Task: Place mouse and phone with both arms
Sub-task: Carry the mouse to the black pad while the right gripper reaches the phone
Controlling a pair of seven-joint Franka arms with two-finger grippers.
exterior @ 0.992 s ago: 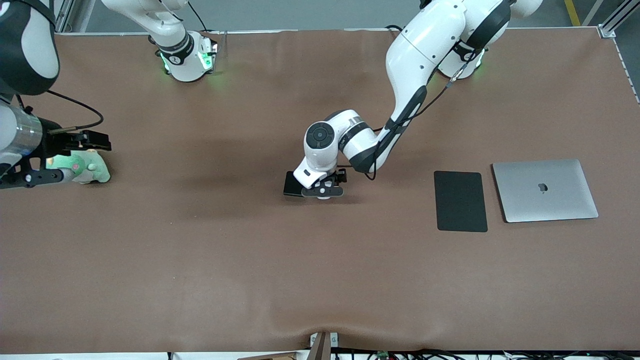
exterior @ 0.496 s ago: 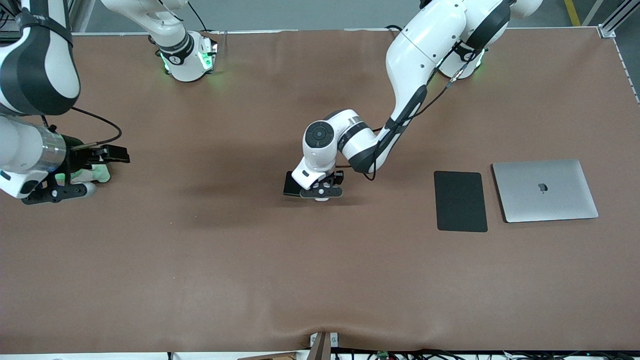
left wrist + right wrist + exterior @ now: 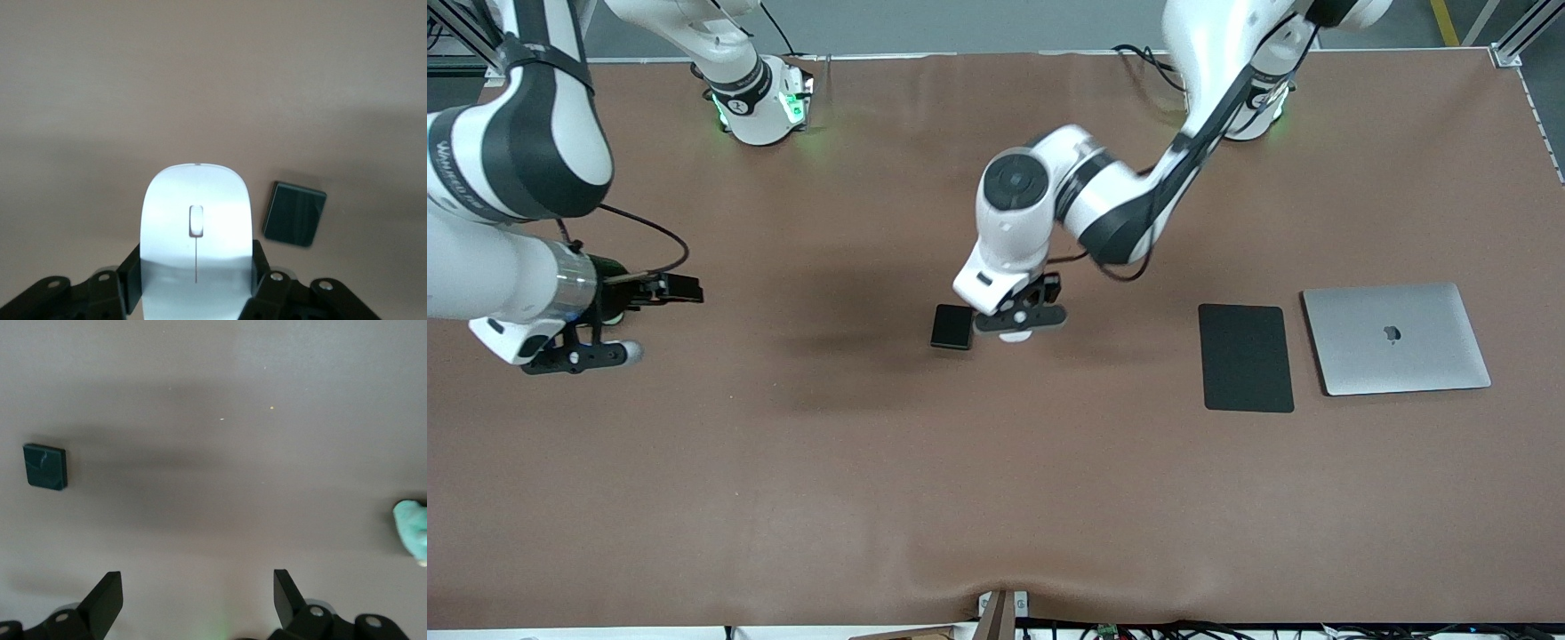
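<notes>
- Front view takes in the brown worktop. The laptop lies closed toward the left arm's end, with the black mouse pad just beside it at its nine o'clock. That pairing looks like the desk layout the mouse and phone are meant to join.
- The left arm comes from its base at the top and reaches to mid-worktop. Its left gripper is clamped on the white mouse, which shows only as a sliver under the fingers, at the phone's three o'clock.
- The right gripper is over the worktop's right-arm end with its jaws spread wide and nothing between them. It is probably bound for the phone.
- The phone lies flat on the worktop, untouched.
- The left wrist view shows what the front view hides. The mouse is pinched by its two long sides, its grey line centred, and the phone lies apart from it.
- Only the right wrist view shows a pale green object at its edge. It is a plush toy.
</notes>
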